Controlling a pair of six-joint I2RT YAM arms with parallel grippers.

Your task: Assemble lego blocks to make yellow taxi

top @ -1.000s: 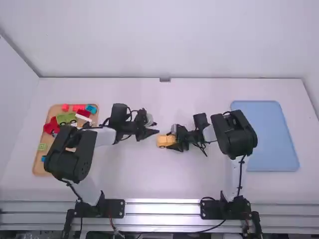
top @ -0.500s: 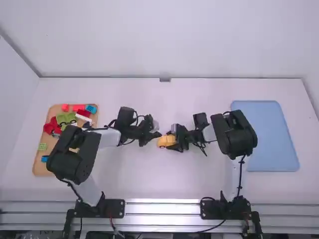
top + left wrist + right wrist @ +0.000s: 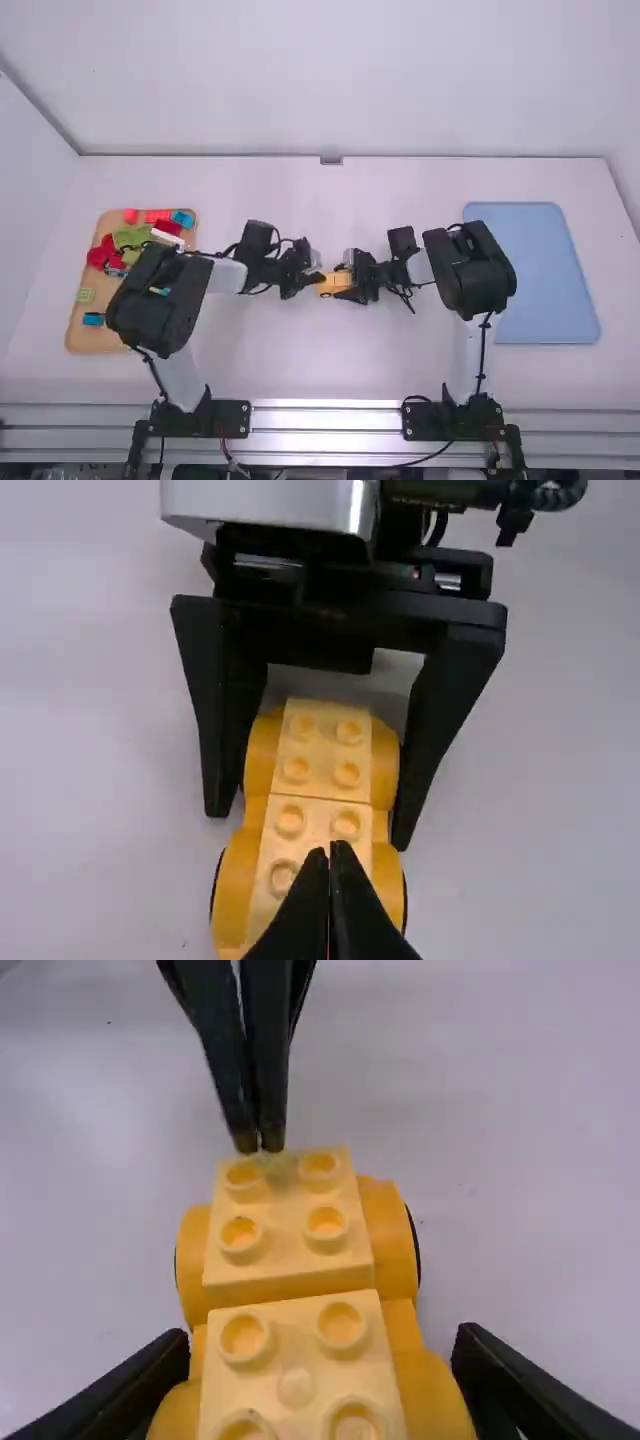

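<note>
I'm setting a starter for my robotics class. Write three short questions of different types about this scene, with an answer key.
1. True or false: the left gripper has its two fingers closed together.
2. What colour is the large flat tray beside the right arm?
a) red
b) blue
c) green
3. Fill in: the right gripper's open fingers are around a studded toy vehicle that is ____ in colour.

Key: 1 true; 2 b; 3 yellow

Two robot arms reaching over one white surface, two pincers, two pale yellow blocks topping one yellow car, one blue tray, one wooden tray carrying several blocks, partly hidden.
</note>
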